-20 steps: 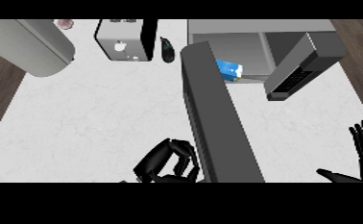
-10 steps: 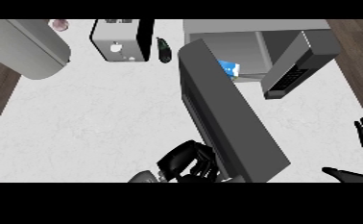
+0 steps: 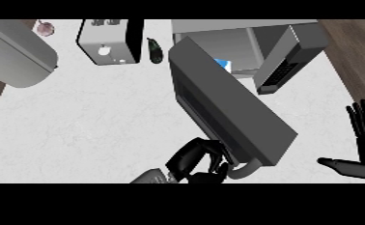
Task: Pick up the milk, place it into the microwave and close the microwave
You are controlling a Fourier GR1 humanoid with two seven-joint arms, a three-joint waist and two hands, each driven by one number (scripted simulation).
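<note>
The microwave (image 3: 249, 50) stands up and to the right of the left hand (image 3: 196, 159), its cavity open toward the viewer, and its long dark door (image 3: 228, 108) slants from the cavity's left edge down to that hand. The milk (image 3: 223, 65) already sits inside: only a blue and white corner of the carton shows past the door's upper edge, far above the hand and well apart from it. So the placing looks done and the closing step is in hand. The left hand is at the door's free lower end, its fingers curled at the curved grey handle (image 3: 246, 166); whether they wrap the handle or merely press against it cannot be told from this angle. The next move, as I judge it, calls for carrying that free end in an arc up and to the right until the door meets the cavity's front, with the hand kept on the outer side so it is not caught. The right hand (image 3: 354, 144) rests at the view's right edge, well right of the door, fingers straight and holding nothing.
</note>
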